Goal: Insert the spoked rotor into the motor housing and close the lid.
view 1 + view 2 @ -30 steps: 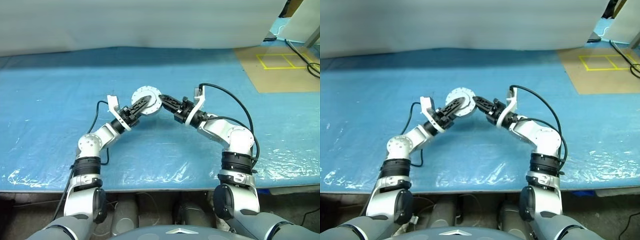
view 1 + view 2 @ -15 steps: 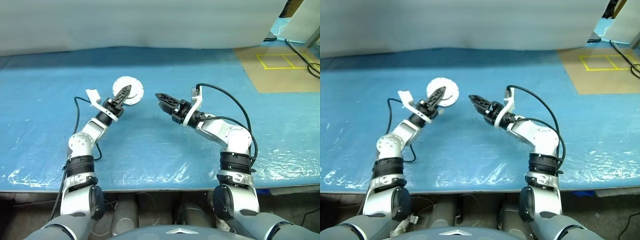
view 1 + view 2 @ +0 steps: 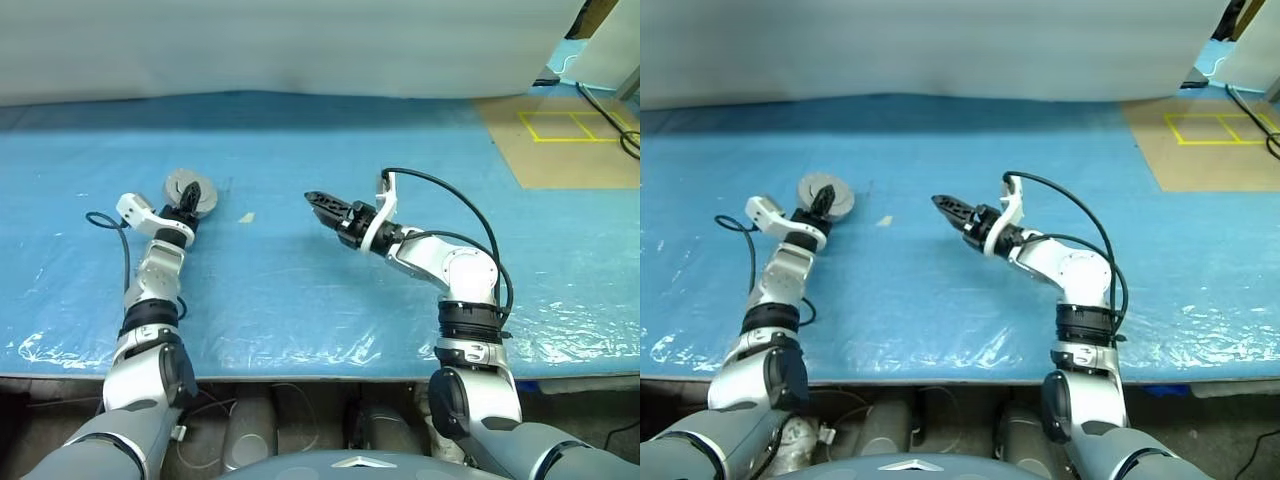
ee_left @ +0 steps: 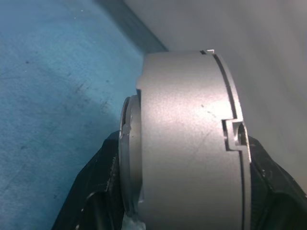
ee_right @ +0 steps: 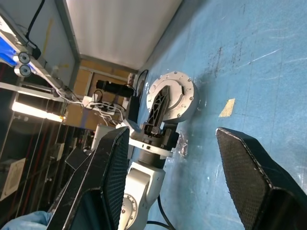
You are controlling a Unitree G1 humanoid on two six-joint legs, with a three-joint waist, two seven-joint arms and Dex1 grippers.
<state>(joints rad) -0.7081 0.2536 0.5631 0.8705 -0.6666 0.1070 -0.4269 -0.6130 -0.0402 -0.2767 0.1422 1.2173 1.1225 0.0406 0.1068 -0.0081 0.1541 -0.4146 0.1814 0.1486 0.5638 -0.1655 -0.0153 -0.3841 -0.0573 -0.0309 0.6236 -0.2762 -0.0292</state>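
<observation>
The left tool (image 3: pixel 186 203) had carried the closed motor housing (image 3: pixel 184 190) leftward, gripping it. The right tool (image 3: pixel 322 203), now well apart from the motor housing, stood wide and empty, so assembly looked finished.

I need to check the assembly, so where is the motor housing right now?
The motor housing is on the robot's left in the head views, clamped in the left gripper over the blue table.

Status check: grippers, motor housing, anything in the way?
Left gripper shut on the motor housing, out left. Right gripper open, empty, mid-table. Small tan scrap between them; nothing blocking.
</observation>
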